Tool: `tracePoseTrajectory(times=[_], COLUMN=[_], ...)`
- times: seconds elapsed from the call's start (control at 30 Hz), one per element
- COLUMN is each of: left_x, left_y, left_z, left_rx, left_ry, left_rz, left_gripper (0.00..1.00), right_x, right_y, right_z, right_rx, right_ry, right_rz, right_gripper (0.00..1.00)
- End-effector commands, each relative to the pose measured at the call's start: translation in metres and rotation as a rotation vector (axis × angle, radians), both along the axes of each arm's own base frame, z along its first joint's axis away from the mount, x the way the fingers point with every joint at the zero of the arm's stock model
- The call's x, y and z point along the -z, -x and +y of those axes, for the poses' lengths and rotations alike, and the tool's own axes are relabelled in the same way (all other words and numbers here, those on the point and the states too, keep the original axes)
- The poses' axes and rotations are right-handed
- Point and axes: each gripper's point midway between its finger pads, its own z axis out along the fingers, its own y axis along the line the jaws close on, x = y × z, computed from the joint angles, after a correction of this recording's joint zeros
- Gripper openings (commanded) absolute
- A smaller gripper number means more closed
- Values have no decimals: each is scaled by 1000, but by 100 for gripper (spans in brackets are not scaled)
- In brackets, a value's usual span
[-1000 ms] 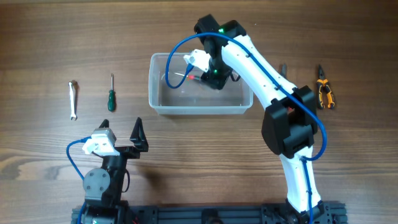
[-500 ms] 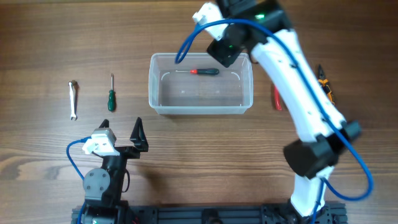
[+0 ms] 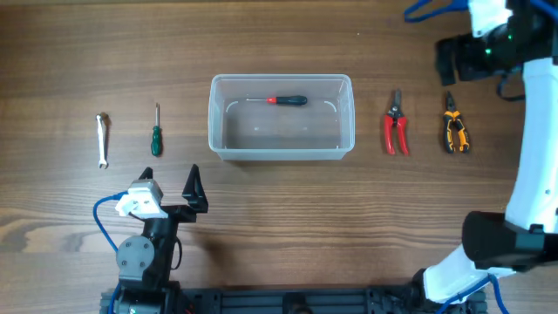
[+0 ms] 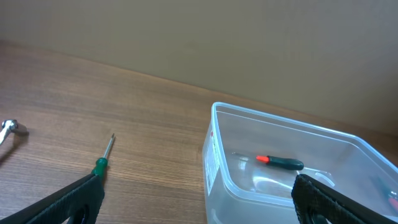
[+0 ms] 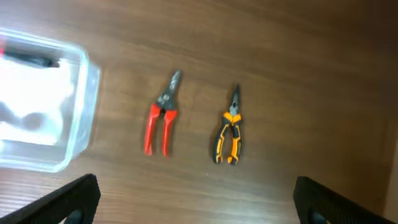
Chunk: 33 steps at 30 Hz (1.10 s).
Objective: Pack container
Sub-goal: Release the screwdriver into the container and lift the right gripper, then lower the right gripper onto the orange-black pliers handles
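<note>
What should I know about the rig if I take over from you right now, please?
Left gripper: jaws open, empty, near the front edge, left of the container.
Right gripper: jaws open, empty, at the far right, beyond the orange pliers.
Done: red-and-black screwdriver lies in the container.
Left: green screwdriver and wrench on its left, red cutters and orange pliers on its right, all outside it.

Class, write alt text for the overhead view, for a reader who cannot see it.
A clear container on a wooden table holds one red-and-black screwdriver. A wrench and green screwdriver lie to its left, red pliers and orange pliers to its right.
</note>
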Motion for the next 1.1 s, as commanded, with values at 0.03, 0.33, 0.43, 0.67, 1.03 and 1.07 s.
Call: tracePoseTrajectory(times=[0.03,0.33,0.43,0.67,1.03,1.07], left_x=[0,0,0,0,0,0], left_y=[0,0,0,0,0,0], left_z=[-1,-1,-1,-1,-1,-1], left_rx=[7,7,7,7,7,7], left_ry=[-8,-8,-8,-8,-8,-8], left_rz=[-5,-5,-5,-5,-5,-5], left_gripper=[100,100,100,100,100,100], right_x=[41,127,153,195,252,256], right_y=[3,-10,-7,0,-2,-1], right_z=[-40,-100,-118,-137,-145,-145], right_rx=[194,138,177,72,58,57], right_ry=[-79,-3,-13,-1,-29,-33], right_rz=[80,165,199,279,369,379], right_gripper=[100,100,100,100,100,100])
